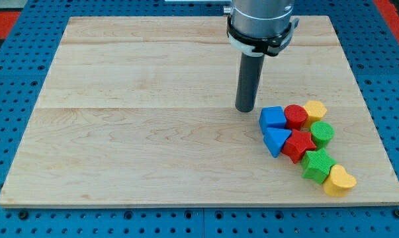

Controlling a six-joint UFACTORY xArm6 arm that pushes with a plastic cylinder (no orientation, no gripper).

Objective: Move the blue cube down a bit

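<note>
The blue cube (pixel 273 118) sits at the upper left of a cluster of blocks on the wooden board (pixel 133 132), toward the view's right. My tip (pixel 245 110) rests on the board just to the upper left of the blue cube, a small gap away. A blue triangular block (pixel 276 141) lies directly below the cube, touching it. A red cylinder (pixel 296 117) touches the cube's right side.
A yellow block (pixel 314 110) and a green cylinder (pixel 322 133) lie right of the red cylinder. A red star (pixel 299 145), a green block (pixel 317 164) and a yellow block (pixel 339 181) trail toward the bottom right. The board's right edge is near.
</note>
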